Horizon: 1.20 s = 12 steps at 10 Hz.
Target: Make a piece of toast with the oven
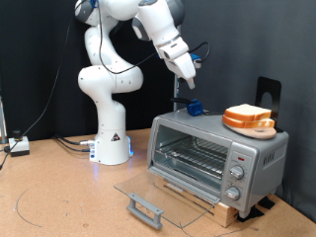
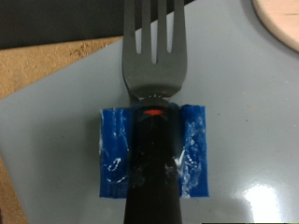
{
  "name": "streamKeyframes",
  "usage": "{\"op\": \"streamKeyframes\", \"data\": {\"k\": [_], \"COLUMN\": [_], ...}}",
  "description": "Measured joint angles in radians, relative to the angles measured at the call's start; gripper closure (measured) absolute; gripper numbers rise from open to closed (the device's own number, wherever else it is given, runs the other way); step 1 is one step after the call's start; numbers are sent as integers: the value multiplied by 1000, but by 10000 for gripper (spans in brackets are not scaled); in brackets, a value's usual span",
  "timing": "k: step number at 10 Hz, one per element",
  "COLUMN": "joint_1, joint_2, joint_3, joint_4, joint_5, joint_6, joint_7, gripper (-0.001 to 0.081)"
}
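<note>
The silver oven stands at the exterior view's right with its glass door dropped open and its wire rack bare. Two pale slices of toast bread lie stacked on a round wooden plate on the oven's top. My gripper hangs above the top's left end, over a blue-wrapped fork. In the wrist view the dark fork with its blue tape block lies on the grey oven top; the plate's edge shows in a corner. My fingers do not show there.
The oven sits on a wooden board on a brown table. The door's grey bar handle juts toward the exterior view's bottom. A black stand rises behind the oven. The robot's white base and cables are at the left.
</note>
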State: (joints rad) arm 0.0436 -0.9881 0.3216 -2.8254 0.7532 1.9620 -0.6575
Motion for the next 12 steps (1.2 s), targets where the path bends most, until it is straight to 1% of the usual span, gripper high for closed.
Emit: {"op": "streamKeyframes", "data": {"k": [2, 4, 6, 10, 12], "joint_1": [0, 0, 0, 6, 6], "joint_2": [30, 47, 49, 63, 71], "joint_3": [46, 68, 90, 131, 171], "joint_4": [-5, -21, -43, -48, -53], "joint_5": [0, 0, 12, 80, 121], "joint_6": [26, 36, 59, 68, 112], "joint_7": [-12, -39, -47, -47, -47], "gripper": [-1, -1, -1, -1, -1]}}
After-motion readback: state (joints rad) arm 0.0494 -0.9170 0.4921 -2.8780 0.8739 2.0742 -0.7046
